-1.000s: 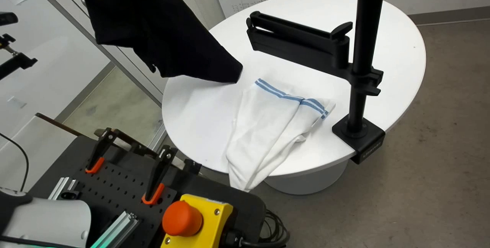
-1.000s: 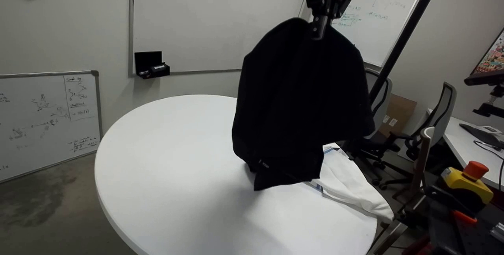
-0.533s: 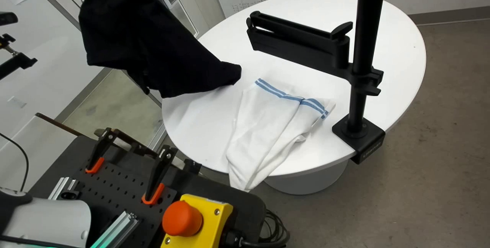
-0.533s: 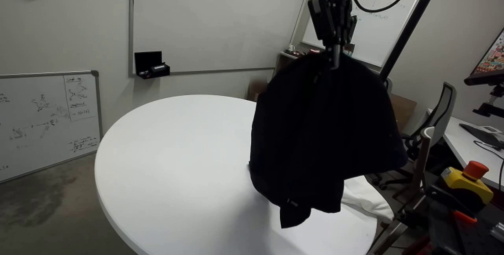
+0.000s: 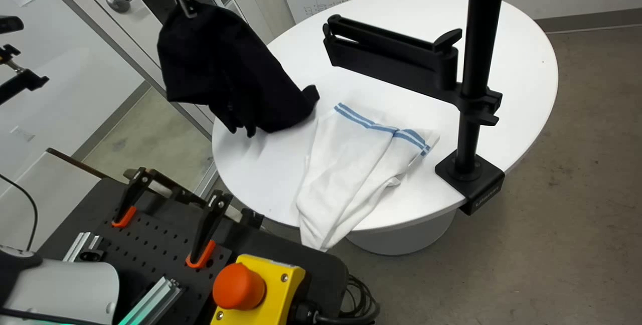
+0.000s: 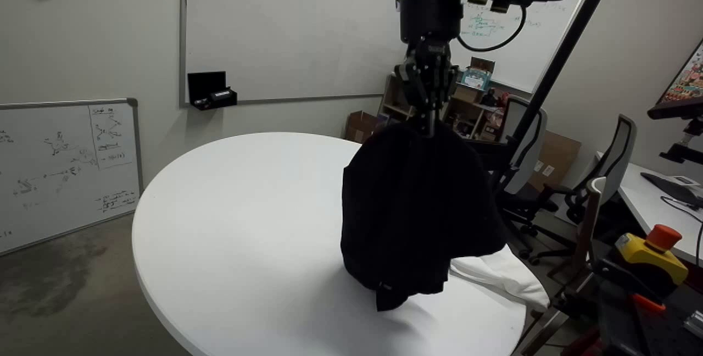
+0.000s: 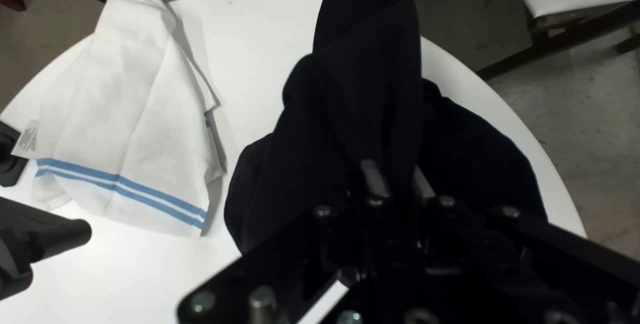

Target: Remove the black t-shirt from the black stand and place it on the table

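The black t-shirt (image 5: 230,69) hangs from my gripper (image 5: 188,11), bunched at the top, with its lower end over the white table (image 5: 506,64). In an exterior view the shirt (image 6: 412,207) hangs low below the gripper (image 6: 429,128); I cannot tell whether its hem touches the table. In the wrist view the gripper (image 7: 395,174) is shut on a fold of the dark cloth (image 7: 370,54), which spreads on both sides. The black stand (image 5: 474,54) is clamped to the table edge, and its side arm (image 5: 391,54) holds no cloth. The shirt is apart from it.
A white towel with blue stripes (image 5: 351,174) lies on the table beside the shirt and overhangs the edge; it also shows in the wrist view (image 7: 125,94). The stand's arm shows at the left there (image 7: 45,234). A yellow box with a red button (image 5: 261,285) is on the robot's bench.
The gripper has come down with the shirt still held. The shirt's lower part has sunk toward the table and bunched more. The towel and stand have not moved.
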Controlling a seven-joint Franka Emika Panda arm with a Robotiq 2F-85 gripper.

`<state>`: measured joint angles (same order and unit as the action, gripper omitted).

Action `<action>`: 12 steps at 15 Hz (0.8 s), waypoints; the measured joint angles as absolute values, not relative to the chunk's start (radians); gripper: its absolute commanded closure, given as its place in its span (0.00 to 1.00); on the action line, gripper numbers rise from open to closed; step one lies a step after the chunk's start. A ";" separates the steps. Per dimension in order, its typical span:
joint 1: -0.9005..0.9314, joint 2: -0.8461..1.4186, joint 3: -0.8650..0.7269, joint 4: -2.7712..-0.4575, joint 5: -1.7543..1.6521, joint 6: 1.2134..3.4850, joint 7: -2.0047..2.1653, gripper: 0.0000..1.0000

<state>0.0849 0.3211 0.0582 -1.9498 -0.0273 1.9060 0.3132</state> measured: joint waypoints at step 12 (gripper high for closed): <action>0.135 0.381 0.020 -1.949 -0.161 2.158 0.408 0.04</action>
